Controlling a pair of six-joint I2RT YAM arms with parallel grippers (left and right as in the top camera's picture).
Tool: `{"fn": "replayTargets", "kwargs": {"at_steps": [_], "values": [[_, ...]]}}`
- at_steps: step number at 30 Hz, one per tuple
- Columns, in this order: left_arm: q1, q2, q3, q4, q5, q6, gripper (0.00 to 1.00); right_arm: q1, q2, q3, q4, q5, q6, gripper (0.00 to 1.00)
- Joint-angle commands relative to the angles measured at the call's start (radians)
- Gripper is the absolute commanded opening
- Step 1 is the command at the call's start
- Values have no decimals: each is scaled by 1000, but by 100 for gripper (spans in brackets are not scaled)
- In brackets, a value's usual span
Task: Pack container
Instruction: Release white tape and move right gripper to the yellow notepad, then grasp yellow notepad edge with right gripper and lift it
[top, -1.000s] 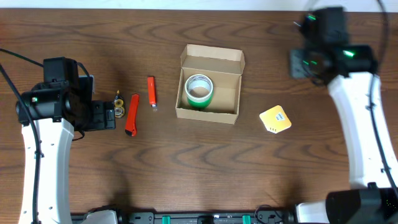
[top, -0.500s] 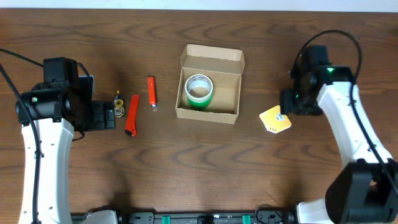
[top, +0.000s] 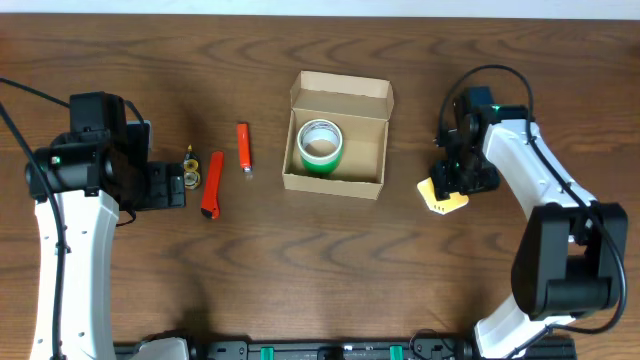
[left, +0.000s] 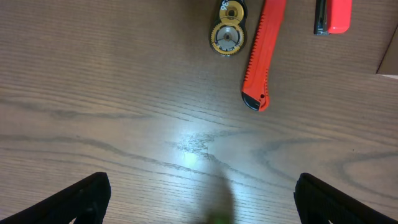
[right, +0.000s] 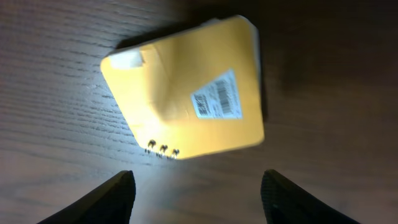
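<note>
The container, a tan cardboard box (top: 336, 140) with its flap lid open, stands mid-table and holds a green tape roll (top: 320, 145). A small yellow packet (top: 443, 199) (right: 186, 87) lies right of the box. My right gripper (top: 458, 176) (right: 199, 199) hovers right over the packet, open and empty. An orange box cutter (top: 212, 184) (left: 264, 53), an orange lighter (top: 243, 147) (left: 333, 14) and yellow round pieces (top: 191, 173) (left: 227, 37) lie left of the box. My left gripper (top: 172, 187) (left: 202, 199) is open and empty beside them.
The dark wooden table (top: 320, 270) stretches in front of the box. The round pieces lie closest to my left gripper, then the cutter, then the lighter.
My right arm has swung from the far right corner down and left to just above the yellow packet. The left arm and the objects have not moved.
</note>
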Motion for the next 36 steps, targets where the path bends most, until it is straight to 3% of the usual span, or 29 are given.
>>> {"fn": "replayTargets", "kwargs": {"at_steps": [1,8,25,36], "values": [[6,7,19,-3,0,-12,95,9,13,-6,16,-21,-112,68],[6,7,19,-3,0,-12,95,37,15,-6,35,-17,-173,79],[6,7,19,-3,0,-12,95,38,82,-6,66,3,-131,87],[6,7,19,-3,0,-12,95,42,179,-6,84,18,-105,99]]}}
